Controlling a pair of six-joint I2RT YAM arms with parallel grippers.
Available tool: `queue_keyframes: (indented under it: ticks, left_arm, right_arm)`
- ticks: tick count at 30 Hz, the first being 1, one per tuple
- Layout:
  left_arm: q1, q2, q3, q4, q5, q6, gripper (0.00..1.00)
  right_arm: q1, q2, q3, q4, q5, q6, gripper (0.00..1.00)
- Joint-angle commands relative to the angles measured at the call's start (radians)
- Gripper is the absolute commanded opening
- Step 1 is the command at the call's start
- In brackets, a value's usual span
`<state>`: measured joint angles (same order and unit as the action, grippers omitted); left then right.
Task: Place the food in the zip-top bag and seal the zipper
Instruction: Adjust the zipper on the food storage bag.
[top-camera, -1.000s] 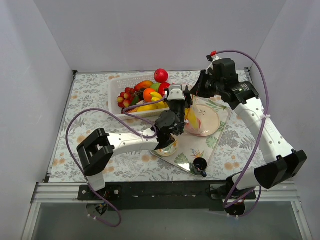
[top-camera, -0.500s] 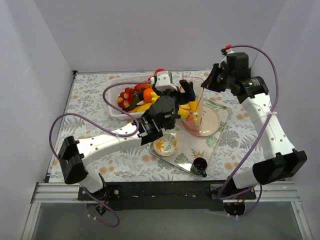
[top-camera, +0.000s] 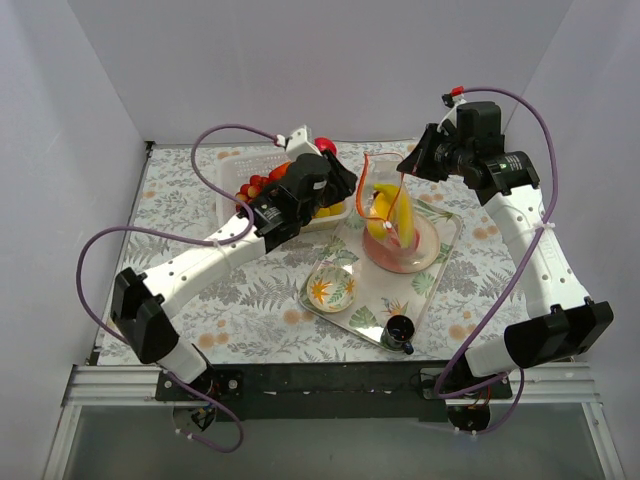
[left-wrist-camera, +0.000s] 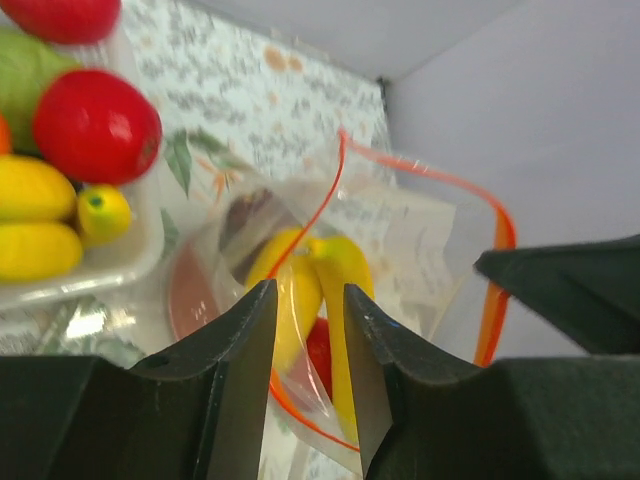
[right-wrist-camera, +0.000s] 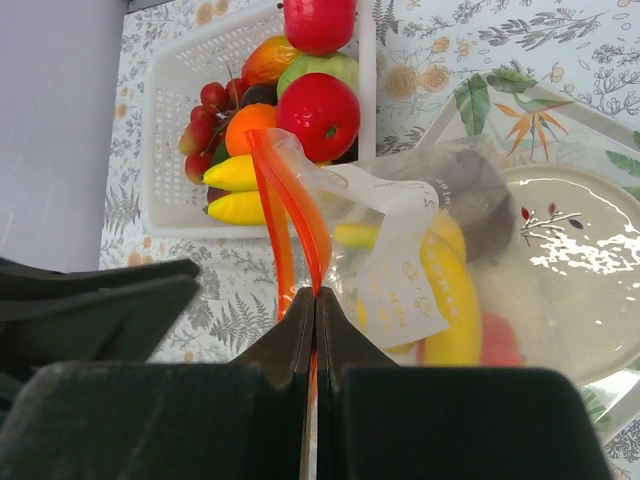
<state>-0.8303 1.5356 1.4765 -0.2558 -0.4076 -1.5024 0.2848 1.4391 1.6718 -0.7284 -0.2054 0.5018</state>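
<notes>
Left gripper (left-wrist-camera: 305, 298) withdrew from zip-top bag (top-camera: 392, 225) toward white basket (right-wrist-camera: 170, 110), jaws narrowly parted, empty. Right gripper (right-wrist-camera: 315, 295) pinched zipper (right-wrist-camera: 290, 200), holding mouth open. Bananas (right-wrist-camera: 450, 290) inside bag, on plate (top-camera: 432, 242); basket fruit (right-wrist-camera: 318, 115) remained, sealing pending.

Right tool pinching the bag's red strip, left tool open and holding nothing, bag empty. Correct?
Not quite: the bag isn't empty. The right wrist view shows yellow bananas and a red piece inside it. The rest holds: the right tool is shut on the strip, and the left tool is open with nothing gripped.
</notes>
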Motion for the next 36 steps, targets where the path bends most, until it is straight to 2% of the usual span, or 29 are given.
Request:
queue_keyframes:
  ticks: [1,8,12,16,23,30,31,34,36]
  left_arm:
    - [-0.01,0.023,-0.033,-0.053,0.145,-0.134,0.33]
    - [-0.01,0.049,-0.038,-0.062,0.098,-0.156,0.43]
    - [-0.01,0.106,0.004,-0.091,0.089,-0.151,0.43]
    - [-0.01,0.09,-0.03,-0.082,0.073,-0.171,0.42]
    - [-0.009,0.136,0.001,-0.076,0.076,-0.154,0.41]
    - [-0.01,0.159,0.038,-0.089,0.064,-0.151,0.28]
    - [-0.01,0.156,0.057,-0.091,0.056,-0.145,0.18]
    - [-0.01,0.162,0.151,-0.143,0.056,-0.098,0.01]
    - [-0.009,0.187,0.212,-0.18,0.069,-0.075,0.0]
  right_arm:
    - [0.005,-0.02,0.028,0.072,-0.023,0.018,0.01]
    - [0.004,-0.036,0.02,0.078,-0.025,0.026,0.01]
    - [0.004,-0.039,0.028,0.078,-0.028,0.029,0.01]
    - [0.005,-0.029,0.055,0.055,-0.017,0.014,0.01]
    - [0.005,-0.042,0.04,0.064,-0.017,0.018,0.01]
    - [0.005,-0.049,0.043,0.046,0.004,0.006,0.01]
    - [0.004,-0.051,0.037,0.047,0.009,0.001,0.01]
    - [0.005,-0.049,0.008,0.046,0.037,-0.012,0.01]
    - [0.005,-0.054,-0.009,0.05,0.07,-0.028,0.01]
